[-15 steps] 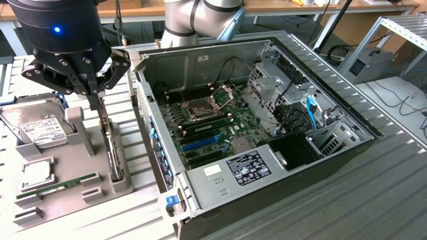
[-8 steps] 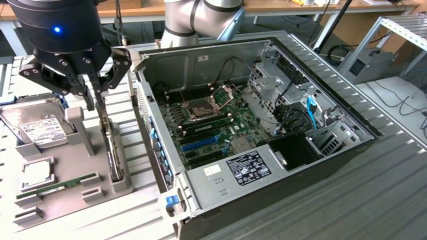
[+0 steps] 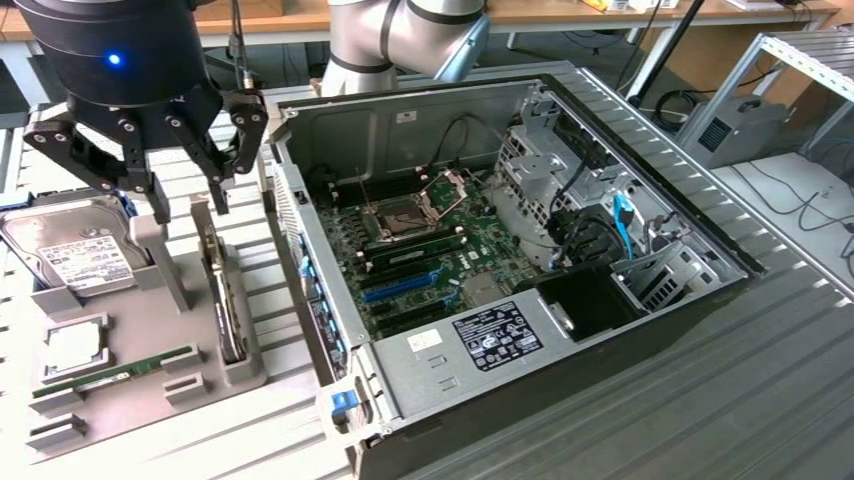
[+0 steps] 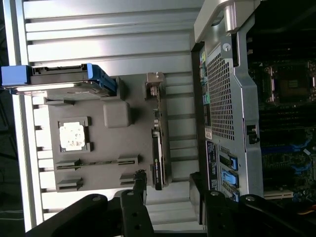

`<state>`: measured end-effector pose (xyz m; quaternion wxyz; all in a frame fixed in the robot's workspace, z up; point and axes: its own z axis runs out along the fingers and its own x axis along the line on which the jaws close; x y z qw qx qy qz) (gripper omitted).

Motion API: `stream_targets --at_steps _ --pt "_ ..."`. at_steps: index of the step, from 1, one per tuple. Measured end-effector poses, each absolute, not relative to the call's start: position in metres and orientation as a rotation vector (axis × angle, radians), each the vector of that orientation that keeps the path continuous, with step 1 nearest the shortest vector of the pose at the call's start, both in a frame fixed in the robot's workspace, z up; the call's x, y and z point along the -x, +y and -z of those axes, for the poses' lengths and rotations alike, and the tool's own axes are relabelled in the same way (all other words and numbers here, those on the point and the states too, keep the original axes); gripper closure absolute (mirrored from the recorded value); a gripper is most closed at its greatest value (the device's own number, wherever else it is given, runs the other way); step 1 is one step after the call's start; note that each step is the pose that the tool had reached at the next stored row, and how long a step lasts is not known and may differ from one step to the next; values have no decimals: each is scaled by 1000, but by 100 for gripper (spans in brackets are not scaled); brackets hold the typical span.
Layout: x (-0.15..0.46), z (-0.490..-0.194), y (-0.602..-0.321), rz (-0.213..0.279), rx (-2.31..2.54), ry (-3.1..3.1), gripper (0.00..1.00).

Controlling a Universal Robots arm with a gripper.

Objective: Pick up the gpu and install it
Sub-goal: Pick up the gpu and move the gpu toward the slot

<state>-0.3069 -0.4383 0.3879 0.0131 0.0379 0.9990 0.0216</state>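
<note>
The claw (image 3: 187,200) is partly open, with its black fingers (image 3: 158,195) splayed out and gripping nothing. It hangs over the grey parts tray (image 3: 140,330), not over the PC. The gpu (image 3: 222,285) stands on its edge in a slot of that tray, straight below the claw. Its top edge is just under the fingertips, and from the wrist view the card's near end (image 4: 158,168) lines up in the gap between the two fingers (image 4: 138,185). It's hard to tell whether a tip is brushing it, but the card clearly sits in its slot, not lifted.

The other parts sit in the same tray, on the side of the claw away from the computer: a silver hard drive (image 3: 74,250), a CPU chip (image 3: 74,342) and a thin memory stick (image 3: 118,375). The open PC case (image 3: 334,330) lies right beside the tray on the claw's other side, with the motherboard (image 3: 441,260) and its blue slots (image 3: 400,285) showing.
</note>
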Motion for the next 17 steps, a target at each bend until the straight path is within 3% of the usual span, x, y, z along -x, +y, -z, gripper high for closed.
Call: stream_targets --at_steps 17 --pt "307 -356 -438 -67 -118 3113 52"
